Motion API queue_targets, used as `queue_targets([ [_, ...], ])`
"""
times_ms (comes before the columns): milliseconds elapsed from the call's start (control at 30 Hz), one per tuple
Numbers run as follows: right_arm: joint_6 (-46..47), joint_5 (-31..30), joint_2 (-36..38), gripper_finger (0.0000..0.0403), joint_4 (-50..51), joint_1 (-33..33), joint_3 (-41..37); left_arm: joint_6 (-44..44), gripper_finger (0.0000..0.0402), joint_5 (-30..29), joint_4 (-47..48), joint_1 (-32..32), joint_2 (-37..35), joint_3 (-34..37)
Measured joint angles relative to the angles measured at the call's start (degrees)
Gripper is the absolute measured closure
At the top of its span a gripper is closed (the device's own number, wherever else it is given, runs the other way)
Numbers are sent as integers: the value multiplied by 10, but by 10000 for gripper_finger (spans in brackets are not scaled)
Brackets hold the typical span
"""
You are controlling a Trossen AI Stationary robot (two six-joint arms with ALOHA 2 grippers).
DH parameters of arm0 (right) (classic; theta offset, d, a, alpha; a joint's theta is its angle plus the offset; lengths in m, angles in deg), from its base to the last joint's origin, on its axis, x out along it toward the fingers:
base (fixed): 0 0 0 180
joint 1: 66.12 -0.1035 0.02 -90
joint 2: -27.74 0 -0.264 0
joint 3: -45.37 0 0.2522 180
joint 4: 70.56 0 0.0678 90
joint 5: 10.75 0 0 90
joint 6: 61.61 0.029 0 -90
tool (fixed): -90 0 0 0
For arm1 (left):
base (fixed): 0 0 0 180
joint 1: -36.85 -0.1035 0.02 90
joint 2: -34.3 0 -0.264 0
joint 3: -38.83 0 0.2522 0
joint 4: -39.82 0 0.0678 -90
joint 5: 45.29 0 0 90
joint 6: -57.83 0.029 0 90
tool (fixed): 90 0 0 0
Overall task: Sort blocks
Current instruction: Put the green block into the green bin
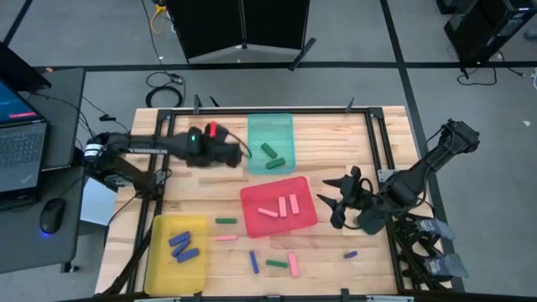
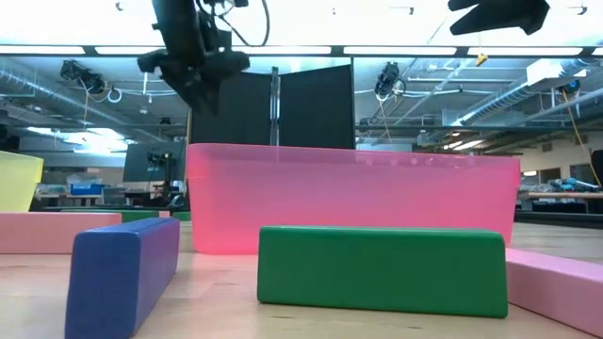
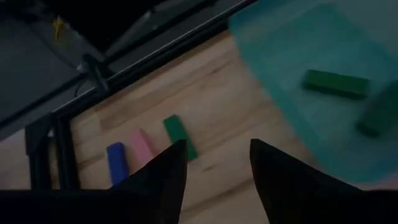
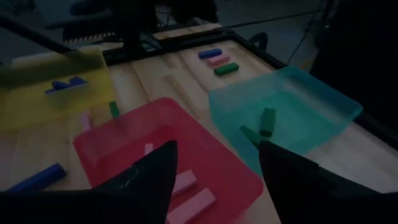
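Looking down on the wooden table (image 1: 352, 143), the biggest things are the three trays: the yellow tray (image 1: 159, 260) at the near left corner with its side right along the table's edge, the red tray (image 1: 252, 218) in the middle, and the teal tray (image 1: 256, 126) up against the far edge. The red and teal trays sit close, corner nearly to edge, so there's not much room between them, but a wide bare patch of wood lies on the far right. Both arms are up off the wood. The left gripper (image 1: 245, 153) hangs just beside the teal tray's left edge, jaws parted with nothing between them. The right gripper (image 1: 331, 201) hovers just off the red tray's right side, fingers spread and empty too. Now the blocks: two green blocks (image 1: 274, 157) lie in the teal tray, three pink blocks (image 1: 281, 207) in the red, a few blue blocks (image 1: 182, 246) in the yellow. Most of the loose blocks (image 1: 273, 262) are scattered over the near strip of table, between the yellow tray and the right side.
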Motion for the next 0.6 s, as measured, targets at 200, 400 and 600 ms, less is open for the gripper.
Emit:
queue_targets([
  [200, 36, -34, 1, 167, -8, -28, -27, 91, 219, 86, -39, -122, 24, 0],
  [400, 76, -36, 0, 167, -25, -50, -52, 156, 219, 183, -42, -252, 66, 0],
  [600, 77, -44, 0, 169, -52, -72, -74, 190, 219, 262, -84, -310, 111, 0],
])
